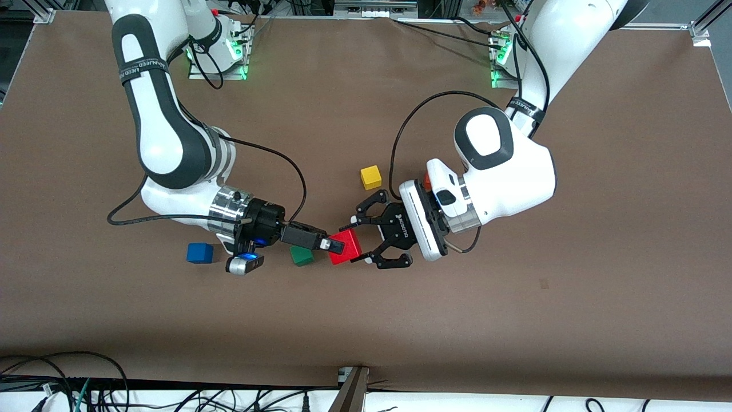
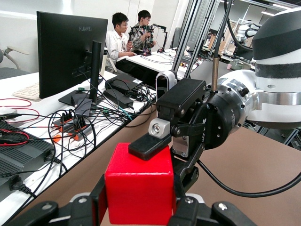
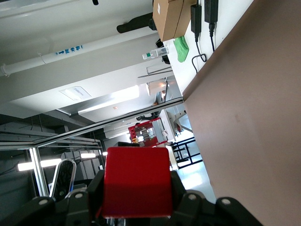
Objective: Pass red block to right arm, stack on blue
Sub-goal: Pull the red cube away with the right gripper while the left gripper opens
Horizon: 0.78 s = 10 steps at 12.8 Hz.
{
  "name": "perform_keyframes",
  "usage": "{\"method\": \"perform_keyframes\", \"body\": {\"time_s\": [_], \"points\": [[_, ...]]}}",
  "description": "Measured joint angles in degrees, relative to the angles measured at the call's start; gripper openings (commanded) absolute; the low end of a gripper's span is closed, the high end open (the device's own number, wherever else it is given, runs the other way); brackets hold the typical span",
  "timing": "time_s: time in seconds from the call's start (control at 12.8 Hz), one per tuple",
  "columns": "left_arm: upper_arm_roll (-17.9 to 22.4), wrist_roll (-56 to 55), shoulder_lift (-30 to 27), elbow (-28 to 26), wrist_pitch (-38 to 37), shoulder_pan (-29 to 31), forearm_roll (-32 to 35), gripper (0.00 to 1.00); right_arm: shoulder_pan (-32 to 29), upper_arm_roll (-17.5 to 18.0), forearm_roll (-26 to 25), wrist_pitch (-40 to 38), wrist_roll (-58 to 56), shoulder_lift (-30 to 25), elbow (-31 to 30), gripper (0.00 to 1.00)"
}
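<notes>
The red block (image 1: 347, 245) is held in the air between both grippers, over the table's middle beside the green cube (image 1: 301, 256). My left gripper (image 1: 360, 240), the wide black claw, has its pads pressed against two sides of the block (image 2: 138, 188). My right gripper (image 1: 336, 246), slim and black, clamps it from the other end, with one finger (image 2: 148, 146) lying on the block's top. The right wrist view shows the block (image 3: 136, 181) seated between black fingers. The blue cube (image 1: 199, 252) lies on the table toward the right arm's end, next to the right wrist.
A yellow cube (image 1: 370, 177) lies farther from the front camera than the grippers. An orange-red cube (image 1: 426, 182) peeks out beside the left wrist plate. A black cable loops above the table by the left arm.
</notes>
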Motion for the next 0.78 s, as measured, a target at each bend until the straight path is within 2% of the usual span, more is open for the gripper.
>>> {"method": "perform_keyframes", "body": {"time_s": [0.08,0.47,0.63,0.78], "points": [[0.00,0.00,0.02,0.03,0.03,-0.03,0.00,1.00,-0.02,-0.03,0.00,-0.05,-0.01,0.00,0.00,0.00],[-0.03,-0.03,0.04,0.05,0.03,-0.17,-0.01,1.00,-2.89,-0.77,-1.15,-1.96,-0.71,0.00,0.02,0.00],[0.54,0.00,-0.05,0.22,0.18,-0.21,-0.01,1.00,-4.36,-0.91,-5.61,-3.51,-0.89,-0.03,0.12,0.00],[3.36,0.00,-0.41,0.04,-1.06,-0.18,-0.01,1.00,-5.77,-2.23,-11.87,-6.15,-1.05,-0.33,0.28,0.00]]}}
